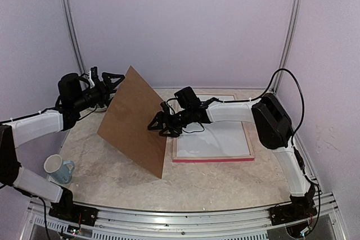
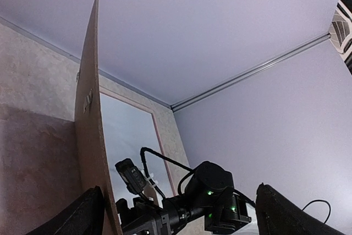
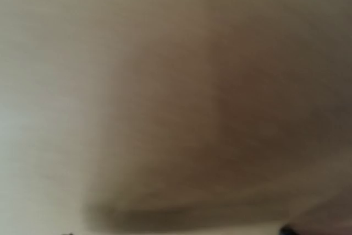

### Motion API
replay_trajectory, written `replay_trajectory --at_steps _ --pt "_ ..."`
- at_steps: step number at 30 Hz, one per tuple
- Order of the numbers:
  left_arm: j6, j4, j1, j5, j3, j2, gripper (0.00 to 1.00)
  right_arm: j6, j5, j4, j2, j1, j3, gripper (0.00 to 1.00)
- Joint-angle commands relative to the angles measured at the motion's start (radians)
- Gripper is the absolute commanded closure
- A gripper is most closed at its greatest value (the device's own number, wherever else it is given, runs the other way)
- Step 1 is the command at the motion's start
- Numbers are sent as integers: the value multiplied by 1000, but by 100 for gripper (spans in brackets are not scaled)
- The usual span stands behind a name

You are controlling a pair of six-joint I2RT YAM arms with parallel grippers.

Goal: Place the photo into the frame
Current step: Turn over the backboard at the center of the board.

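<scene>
1. Your left claw point(image 1: 109, 78) gapes wide astride the edge of the tilted brown backing board point(image 1: 135, 119); your right claw point(image 1: 159, 123), also spread, sits just beside its face.
2. The frame point(image 1: 214, 159) lies flat right of it.
3. A mug point(image 1: 56, 168) stands near-left.

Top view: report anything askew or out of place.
The brown backing board stands on edge, leaning, between the left gripper and right gripper instead of lying flat. The frame lies flat beside it.

I see the frame point(image 1: 214, 160) lying flat right of centre, thin rails, pink near edge facing me, white inside.
</scene>
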Motion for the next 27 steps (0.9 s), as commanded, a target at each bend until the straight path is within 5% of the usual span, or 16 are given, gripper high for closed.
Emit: replay_trajectory --at_steps 1,11,17,27 --pt "-37 79 -47 37 41 -2 6 -32 61 -51 -60 -9 -93 20" --pt "-65 157 -141 16 78 60 6 -46 78 -14 -152 -43 -211 18" --pt "-87 213 -179 7 86 105 6 -82 94 -1 -219 -63 -252 1" --pt "-117 293 -209 6 83 157 5 61 -71 328 -285 -117 -439 1"
